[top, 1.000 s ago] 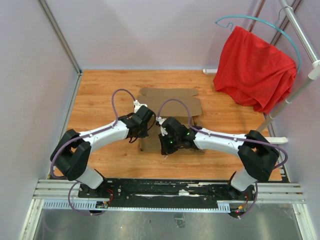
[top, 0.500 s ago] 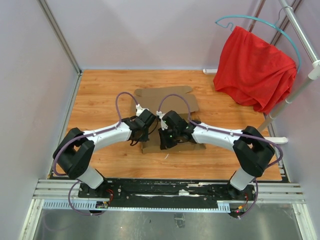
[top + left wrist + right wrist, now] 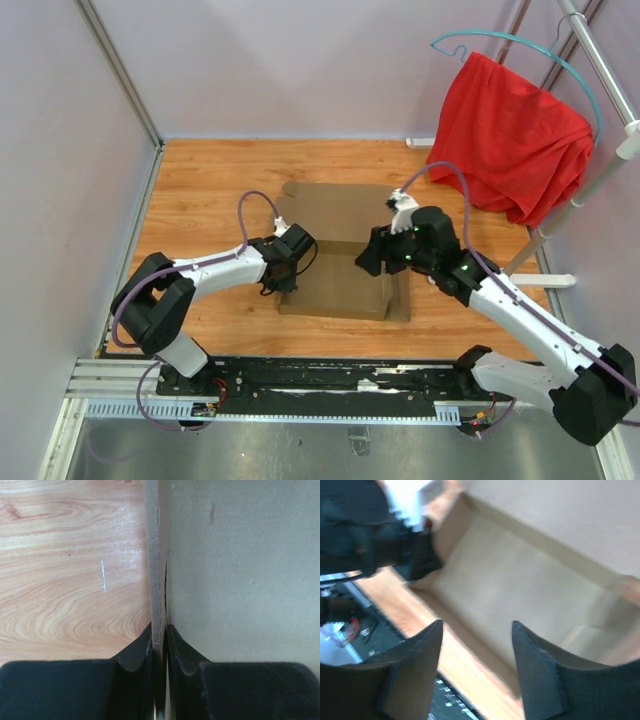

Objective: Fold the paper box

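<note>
Left hand (image 3: 159, 632) pinches a wall of the plain brown cardboard box (image 3: 240, 570), a grip only its wrist view shows; right hand (image 3: 476, 625) gapes empty.

One paper box (image 3: 340, 255) is counted on one wooden counter (image 3: 200, 190). Two arms are seen, the left arm (image 3: 215, 270) and the right arm (image 3: 520, 310). Each is fitted with one end effector: the left end effector (image 3: 159, 635) and the right end effector (image 3: 476, 627). Two purple cables (image 3: 241, 212) are counted, one per arm. One red cloth (image 3: 510, 140) and one teal hanger (image 3: 500, 38) are seen.
</note>
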Motion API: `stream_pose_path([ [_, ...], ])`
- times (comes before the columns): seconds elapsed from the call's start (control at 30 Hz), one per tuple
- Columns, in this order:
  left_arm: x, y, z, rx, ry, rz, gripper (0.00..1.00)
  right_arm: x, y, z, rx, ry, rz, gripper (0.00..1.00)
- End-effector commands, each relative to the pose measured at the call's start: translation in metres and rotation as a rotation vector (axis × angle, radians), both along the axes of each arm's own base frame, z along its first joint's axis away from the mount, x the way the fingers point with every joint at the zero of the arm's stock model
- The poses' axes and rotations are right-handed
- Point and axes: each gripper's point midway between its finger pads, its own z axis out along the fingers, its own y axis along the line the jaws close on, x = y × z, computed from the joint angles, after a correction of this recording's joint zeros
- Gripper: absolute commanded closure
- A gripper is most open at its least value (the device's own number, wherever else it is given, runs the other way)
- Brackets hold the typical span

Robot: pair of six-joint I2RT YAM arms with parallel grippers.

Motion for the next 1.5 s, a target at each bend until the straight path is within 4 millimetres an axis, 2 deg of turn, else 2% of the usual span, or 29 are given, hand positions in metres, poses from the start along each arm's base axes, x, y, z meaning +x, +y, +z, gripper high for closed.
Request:
stream_pose_path([
  [0.0,-0.016,0.018,0.003,0.064,0.031,-0.022,0.84,0.01,-0.043,-0.031,0.048,0.117,-0.093,0.32],
  [0.07,-0.018,0.021,0.005,0.07,0.031,-0.019,0.84,0.012,-0.051,-0.037,0.093,0.165,-0.114,0.16],
  [0.17,-0.022,0.025,0.003,0.085,0.041,-0.015,0.84,0.011,-0.056,-0.053,0.095,0.23,-0.137,0.08],
  [0.4,-0.035,0.037,-0.008,0.108,0.068,-0.004,0.84,0.006,-0.085,-0.092,0.075,0.302,-0.26,0.04],
  [0.6,-0.033,0.034,-0.003,0.083,0.05,-0.007,0.84,-0.004,-0.106,-0.114,0.038,0.32,-0.319,0.02],
  [0.8,-0.032,0.029,-0.002,0.061,0.048,-0.019,0.84,-0.013,-0.103,-0.136,0.072,0.374,-0.284,0.02],
  [1.17,-0.034,0.028,-0.003,0.046,0.048,-0.031,0.84,-0.016,-0.086,-0.151,0.155,0.407,-0.176,0.02],
  [1.3,-0.033,0.026,-0.002,0.04,0.045,-0.035,0.84,-0.017,-0.076,-0.145,0.228,0.406,-0.129,0.01],
  [1.47,-0.033,0.025,-0.002,0.038,0.046,-0.038,0.84,-0.015,-0.07,-0.123,0.279,0.365,-0.096,0.01],
])
